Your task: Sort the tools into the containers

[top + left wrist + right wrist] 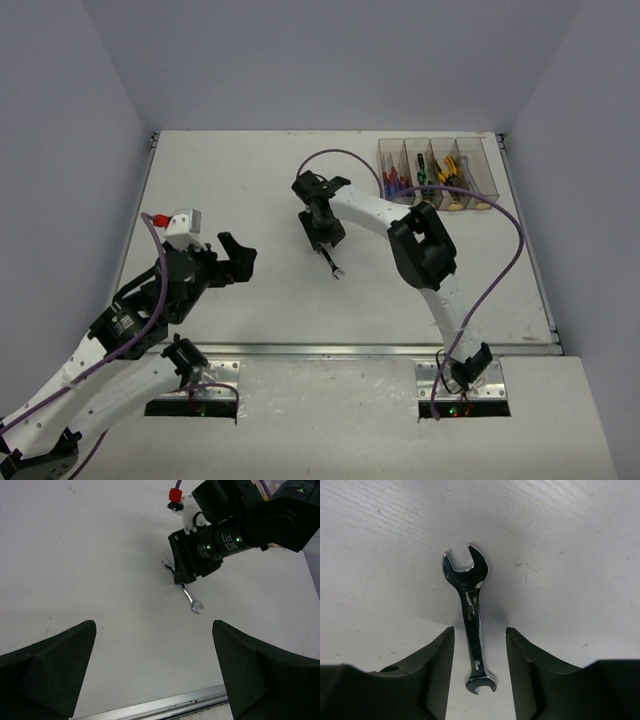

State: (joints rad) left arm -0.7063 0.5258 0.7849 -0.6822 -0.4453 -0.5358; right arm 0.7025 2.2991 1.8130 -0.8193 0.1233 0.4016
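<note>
A silver wrench lies flat on the white table, mid-table in the top view. My right gripper is down over it, open, one finger on each side of the shaft with a gap on both sides. In the left wrist view the wrench sticks out from under the right gripper. My left gripper hangs wide open and empty over the left of the table. The containers stand in a row at the back right, holding blue/red screwdrivers, a green/black screwdriver and yellow pliers.
The table's metal front edge runs just below my left fingers. A purple cable loops from the right arm across the right of the table. Walls enclose the table on three sides.
</note>
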